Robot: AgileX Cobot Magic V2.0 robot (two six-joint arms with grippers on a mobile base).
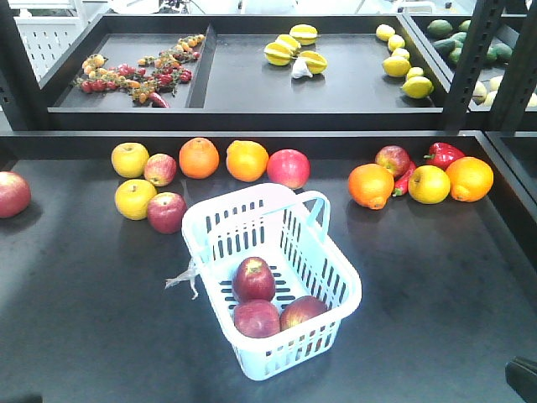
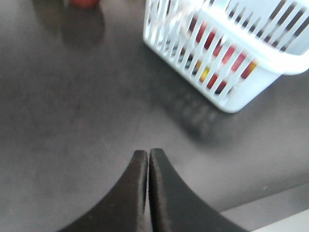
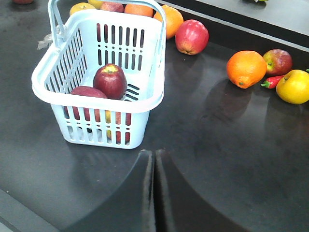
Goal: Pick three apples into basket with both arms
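Basket (image 1: 270, 285) sits centre-bottom of the front view on the dark surface (image 1: 84, 319), three apples (image 1: 253, 279) inside, white tag string at its left side; loose fruit lines the upper middle. No readable writing anywhere. Left wrist view, blurred: left gripper (image 2: 148, 153) fingers together, basket upper right, red showing through slots. Right wrist view: right gripper (image 3: 154, 153) fingers together, basket upper left with apples in it.

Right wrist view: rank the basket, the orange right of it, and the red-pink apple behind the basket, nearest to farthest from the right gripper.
From the right gripper, shut:
1. basket, just ahead-left, holding apples.
2. orange, ahead-right.
3. red-pink apple, farther back, past the basket's right corner.
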